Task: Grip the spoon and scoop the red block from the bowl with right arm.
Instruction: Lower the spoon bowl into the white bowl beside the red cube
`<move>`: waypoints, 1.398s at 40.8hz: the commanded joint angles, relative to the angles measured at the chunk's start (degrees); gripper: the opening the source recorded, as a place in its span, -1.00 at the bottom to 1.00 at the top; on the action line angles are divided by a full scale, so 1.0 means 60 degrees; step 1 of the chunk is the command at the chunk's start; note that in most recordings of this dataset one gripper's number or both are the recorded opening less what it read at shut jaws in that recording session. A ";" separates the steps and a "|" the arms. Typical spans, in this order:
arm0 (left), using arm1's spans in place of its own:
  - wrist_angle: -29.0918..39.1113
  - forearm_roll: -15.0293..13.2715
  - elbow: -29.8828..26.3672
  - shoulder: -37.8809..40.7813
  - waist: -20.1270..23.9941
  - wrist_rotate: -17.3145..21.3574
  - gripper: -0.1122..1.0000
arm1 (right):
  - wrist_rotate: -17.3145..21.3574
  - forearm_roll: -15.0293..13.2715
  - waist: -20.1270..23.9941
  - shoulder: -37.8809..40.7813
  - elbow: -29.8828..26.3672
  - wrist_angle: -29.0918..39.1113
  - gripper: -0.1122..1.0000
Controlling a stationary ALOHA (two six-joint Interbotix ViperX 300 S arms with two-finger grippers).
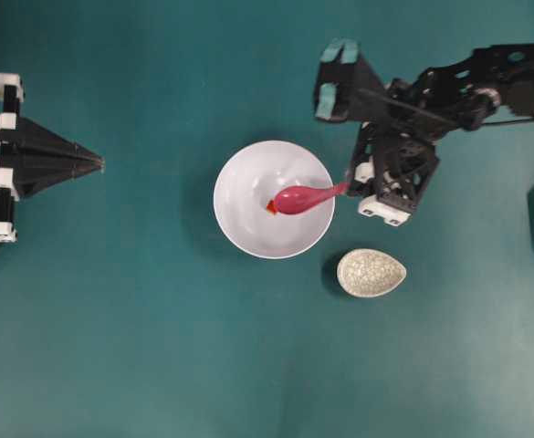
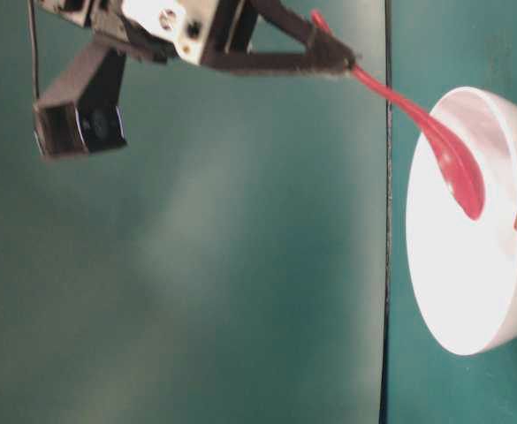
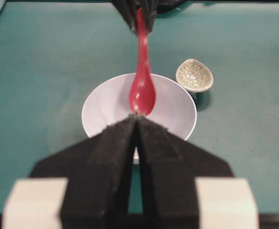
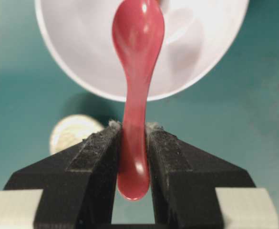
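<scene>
Right gripper [image 4: 133, 138]: I see its two black fingers clamped on the spoon's handle, one pad on each narrow edge, with the handle's rounded end poking out behind the pads.
Right arm [image 1: 449, 96]: I read it on the bowl's right in the overhead view, reaching in toward the rim, teal patches showing on its upper part.
Spoon [image 1: 303, 197]: pink, held by its handle end just outside the bowl's right rim; the handle crosses the rim and the scoop sits over the bowl's inside, a little right of centre. In the table-level view it slopes from the gripper down into the bowl.
Red block [image 1: 271, 207]: I find it inside the bowl, right at the scoop's tip, on the side away from the gripper. I cannot tell whether it rests in the scoop or on the bowl's floor against it.
Bowl [image 1: 239, 228]: white, on the green table [image 1: 139, 347], mid-scene.
Spoon rest [image 1: 371, 273]: speckled beige oval, just off the bowl's lower right, apart from it, below the right gripper in the overhead view.
Left gripper [image 3: 136, 125]: well to the bowl's left, pointing at it, fingers pressed together on nothing.
</scene>
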 commanded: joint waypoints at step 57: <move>0.0132 0.0044 -0.0146 0.0059 -0.0161 0.0000 -0.80 | 0.0176 -0.0205 0.0615 0.1318 -0.1099 -0.0747 -0.34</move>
